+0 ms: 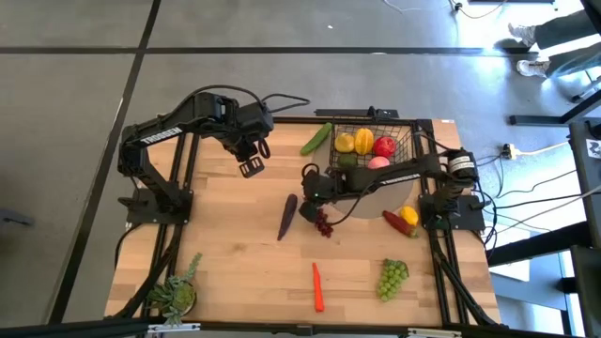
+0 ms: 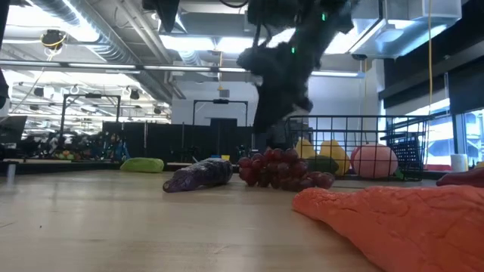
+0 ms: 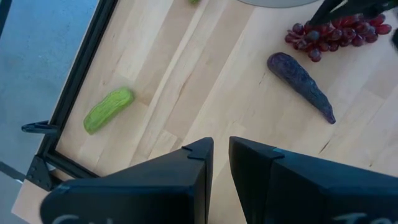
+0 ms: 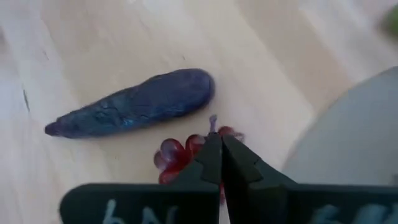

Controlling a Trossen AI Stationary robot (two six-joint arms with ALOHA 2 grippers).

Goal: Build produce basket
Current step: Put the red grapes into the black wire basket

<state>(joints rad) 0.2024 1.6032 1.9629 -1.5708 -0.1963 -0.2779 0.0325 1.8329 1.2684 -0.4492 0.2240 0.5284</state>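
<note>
Above the dark grapes (image 1: pixel 322 222) but not holding them, the right gripper (image 4: pixel 220 163) has its fingers fully closed at mid-surface, at seven o'clock from the basket (image 1: pixel 410 150). Such a thin hold could slip in lifting, dropping the bunch beside the eggplant (image 1: pixel 287 216). The left gripper (image 1: pixel 252 167), fingers nearly closed on nothing, waits at ten o'clock from the grapes.
</note>
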